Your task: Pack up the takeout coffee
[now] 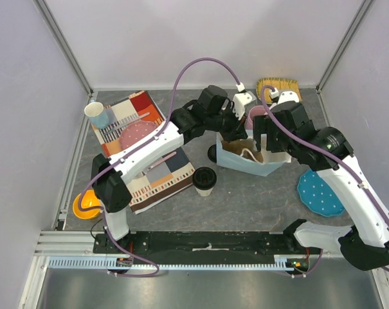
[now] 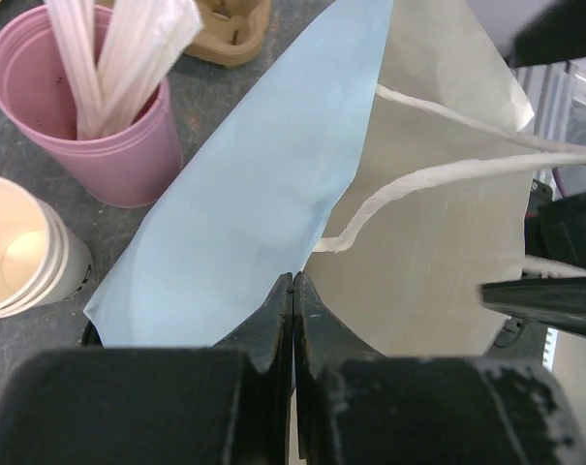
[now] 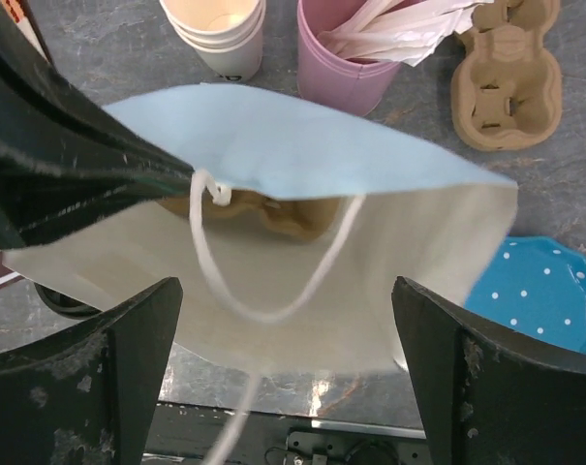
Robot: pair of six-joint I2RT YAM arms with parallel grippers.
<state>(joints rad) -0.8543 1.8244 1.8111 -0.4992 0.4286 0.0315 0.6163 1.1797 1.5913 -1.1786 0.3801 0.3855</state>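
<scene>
Two white-and-black robot arms meet over a light-blue paper bag [image 1: 249,158] standing open near the middle of a grey tabletop [image 1: 245,199]; the left gripper [image 2: 293,300] has its black fingers pressed together on the bag's blue rim, pinching one wall of the mouth, as the left wrist view shows; the right gripper [image 3: 288,339] hangs above the bag's opening with its two broad black fingers [image 3: 486,378] spread wide apart, holding nothing; white twisted-paper handles [image 3: 263,281] droop across the bag's pale inside, and a brown cardboard shape [image 3: 273,213] lies at the bottom of the bag.

The small white paper cup with a round black plastic lid [image 1: 204,181] stands upright on the tabletop outside the bag, just beside its near left corner and next to the edge of a patterned patchwork mat [image 1: 159,177]; neither gripper touches it.

Behind the bag stand a pink plastic cup [image 2: 108,126] filled with white wrapped straws [image 2: 128,48], a stack of lidless white paper cups [image 2: 21,247] just beside it, and a brown moulded-pulp cup carrier [image 3: 506,73]; a teal polka-dot plate [image 1: 319,193] lies to the right of the bag; at far left are a white cup with a blue band [image 1: 99,116], a pink plate [image 1: 137,134] on the same patterned mat [image 1: 133,109], and an orange bowl [image 1: 86,206] near the table's edge.
</scene>
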